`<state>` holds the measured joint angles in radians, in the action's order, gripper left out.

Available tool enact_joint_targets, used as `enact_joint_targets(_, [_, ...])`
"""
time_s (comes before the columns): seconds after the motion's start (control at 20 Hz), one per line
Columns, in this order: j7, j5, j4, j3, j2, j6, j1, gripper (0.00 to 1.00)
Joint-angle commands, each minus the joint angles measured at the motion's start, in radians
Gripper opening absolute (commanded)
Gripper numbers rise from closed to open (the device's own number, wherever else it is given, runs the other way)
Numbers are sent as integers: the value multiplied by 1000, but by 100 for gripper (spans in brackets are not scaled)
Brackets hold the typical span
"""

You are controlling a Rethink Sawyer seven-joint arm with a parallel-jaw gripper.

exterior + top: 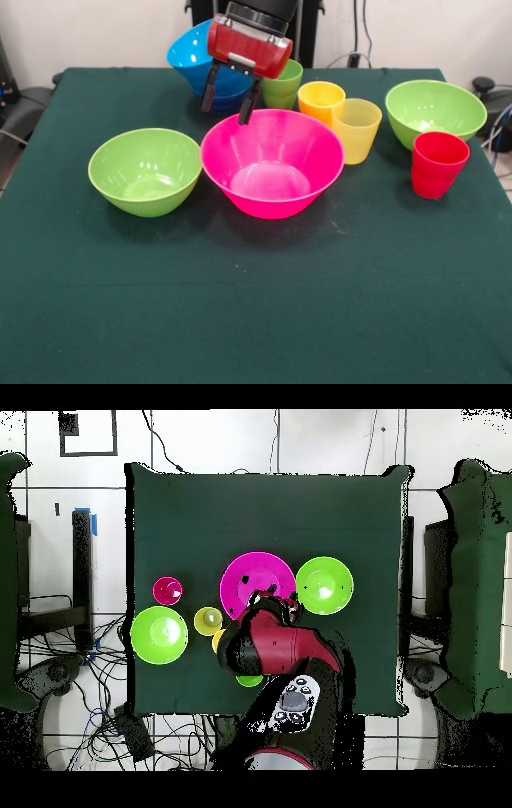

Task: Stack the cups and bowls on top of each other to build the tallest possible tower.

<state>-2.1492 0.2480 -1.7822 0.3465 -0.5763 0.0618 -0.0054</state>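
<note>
My gripper (230,100) hangs open at the back of the table, its two black fingers (210,92) spread apart with nothing between them. It is just behind the pink bowl's (272,172) far rim and in front of the tower (190,56), a tilted bright blue bowl on a darker blue one. A green cup (284,86), an orange cup (320,98) and a pale yellow cup (356,128) stand to the right. A red cup (437,164) stands by the right lime bowl (435,110). The other lime bowl (146,170) is at the left. In the overhead view the arm (270,646) hides the tower.
The overhead view shows the pink bowl (258,582) mid-table between the lime bowls (324,584) (158,634), with the red cup (167,590) and yellow cup (208,620) near them. The dark green cloth (256,320) covers the table. Cables lie on the floor (110,714).
</note>
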Motion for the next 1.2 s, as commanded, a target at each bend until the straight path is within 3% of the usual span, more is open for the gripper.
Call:
enact_joint_targets(0.05, [-38, 39, -21, -138, -7, -86, -23, 100])
enact_joint_targets(0.55, [-102, -44, -59, -123, -36, -164, 51, 100])
enact_joint_targets(0.7, [-154, -92, -58, -60, -20, -155, 124, 100])
enact_joint_targets(0.8, [-149, -97, -55, -45, -14, -151, 139, 100])
enact_joint_targets(1.2, [-88, -68, -24, -61, 7, -117, 80, 100])
